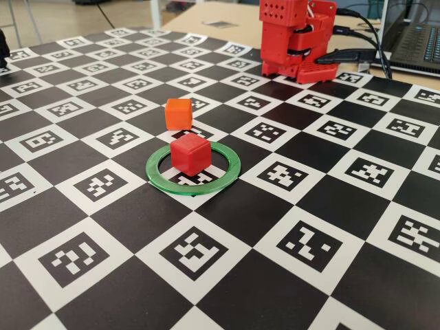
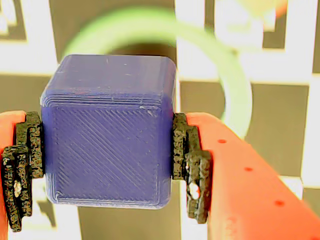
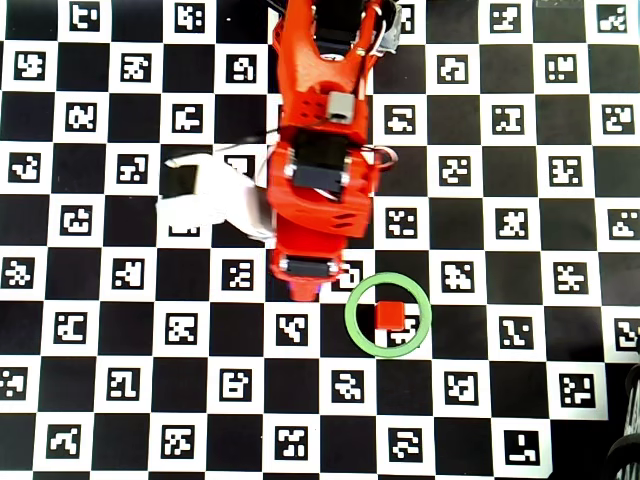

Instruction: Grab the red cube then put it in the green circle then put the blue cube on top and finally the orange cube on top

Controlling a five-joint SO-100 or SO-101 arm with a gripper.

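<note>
1. Clamping the blue cube (image 2: 110,132) between its black pads (image 2: 186,150), the end effector (image 2: 105,160) shows in the wrist view.
2. Red cube (image 1: 190,152) sits inside the green circle (image 1: 159,180) on the table (image 1: 330,227).
3. Orange cube (image 1: 179,113) rests at twelve o'clock, just beyond the ring, in the fixed view.

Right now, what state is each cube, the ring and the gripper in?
red cube: resting inside the green circle, nothing on top.
green circle: flat on the board, around the red cube.
blue cube: clamped between the finger pads.
orange cube: on the board, outside the ring.
gripper: shut on the blue cube.
</note>
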